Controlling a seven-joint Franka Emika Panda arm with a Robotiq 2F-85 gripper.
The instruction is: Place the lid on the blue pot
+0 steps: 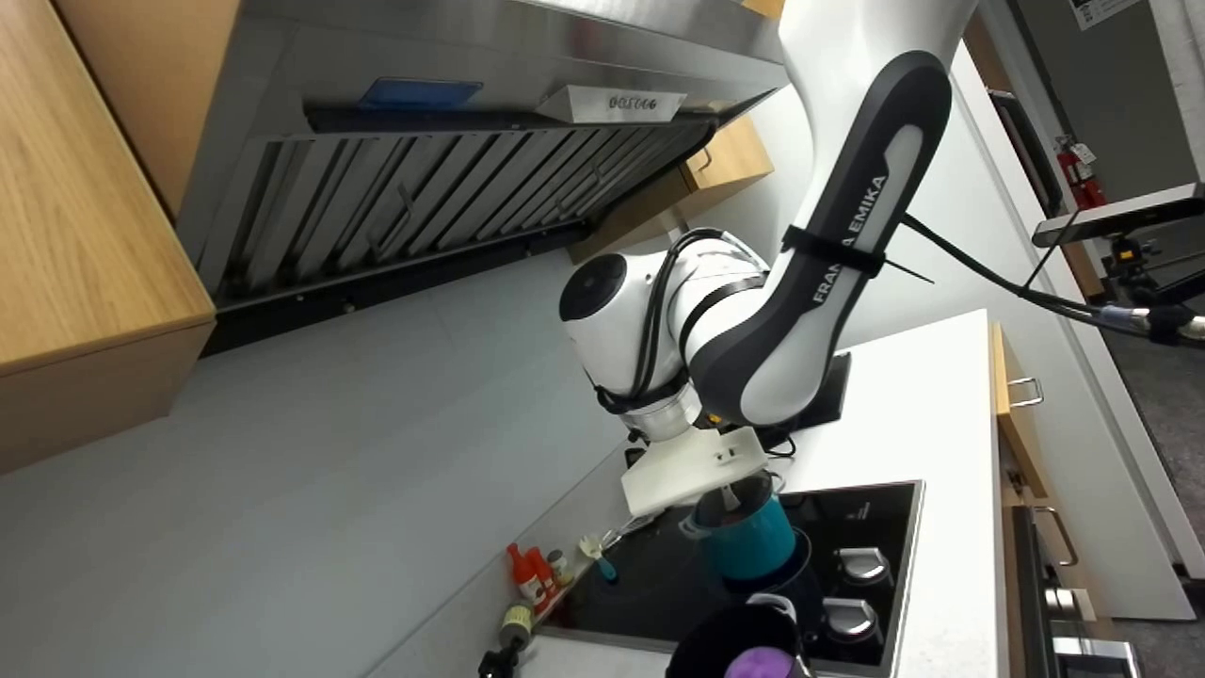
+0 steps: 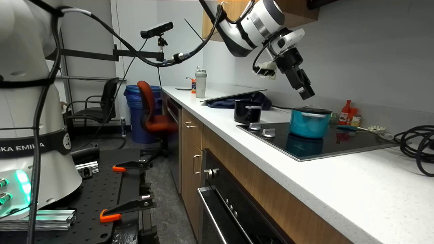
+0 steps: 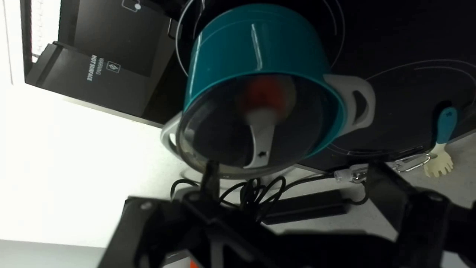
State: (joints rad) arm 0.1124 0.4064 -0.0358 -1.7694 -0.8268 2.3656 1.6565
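Observation:
The teal-blue pot (image 1: 753, 546) stands upright on the black stovetop, also in an exterior view (image 2: 308, 125) and the wrist view (image 3: 256, 44). A clear glass lid (image 3: 223, 134) with a pale handle (image 3: 263, 141) lies on the pot. It sits off-centre: its rim overhangs one side, and a gap shows inside the pot's rim at the other. The lid also shows edge-on in an exterior view (image 2: 313, 110). My gripper (image 3: 295, 165) is open and empty, fingers wide apart. In an exterior view it (image 2: 307, 95) hovers just above the lid, angled downward. The white mount hides its fingers in an exterior view.
A black pot (image 2: 247, 113) stands beside the stove knobs (image 1: 864, 565); a purple thing (image 1: 758, 664) is in it. Red bottles (image 2: 344, 113) and utensils (image 3: 444, 137) lie along the wall side. Coiled cables (image 2: 420, 142) lie past the stove. A range hood (image 1: 424, 179) hangs overhead.

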